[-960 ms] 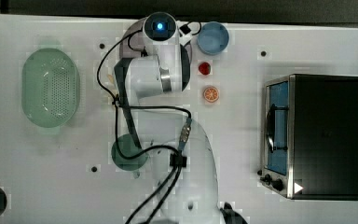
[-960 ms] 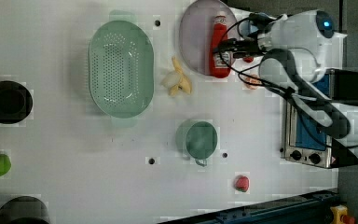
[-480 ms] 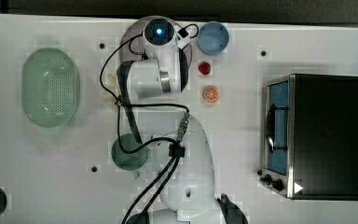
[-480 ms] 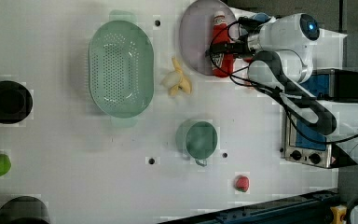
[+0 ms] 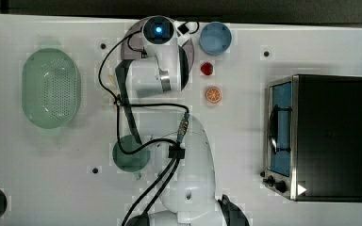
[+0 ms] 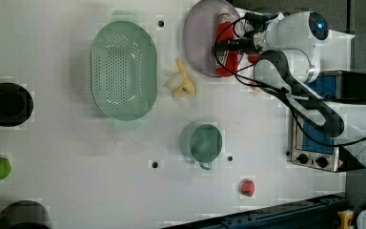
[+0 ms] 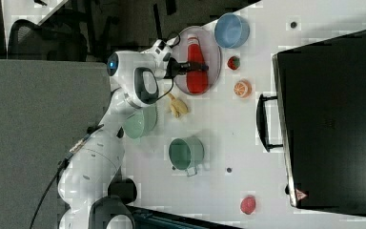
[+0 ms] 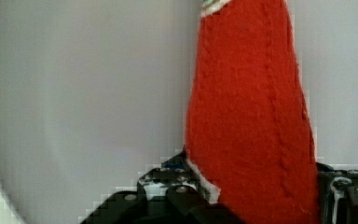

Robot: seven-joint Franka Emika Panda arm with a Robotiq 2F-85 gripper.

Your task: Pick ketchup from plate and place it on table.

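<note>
In the left view, going left to right, your green basket [image 6: 123, 77] and the peeled banana [image 6: 181, 84] sit on the white tabletop [image 6: 66, 162], clear of the work. Next comes the lilac plate [image 6: 198, 43] at the far edge, with the ketchup [image 6: 225, 43] lying flat on it, cap toward the far side. Your gripper [image 6: 228, 46] reaches in from the left view's right, across the bottle's middle.

The wrist view shows the red body [image 8: 251, 121] between the dark jaws, one on either side, low over the plate. They stand part-way in; whether they have bitten yet I cannot tell. The bottle is not lifted.

Against the earlier frames, the arm has pushed further over the plate and the jaws have narrowed from full spread. Judgement: grasp in progress; the crosswise approach suits a lying bottle.
</note>
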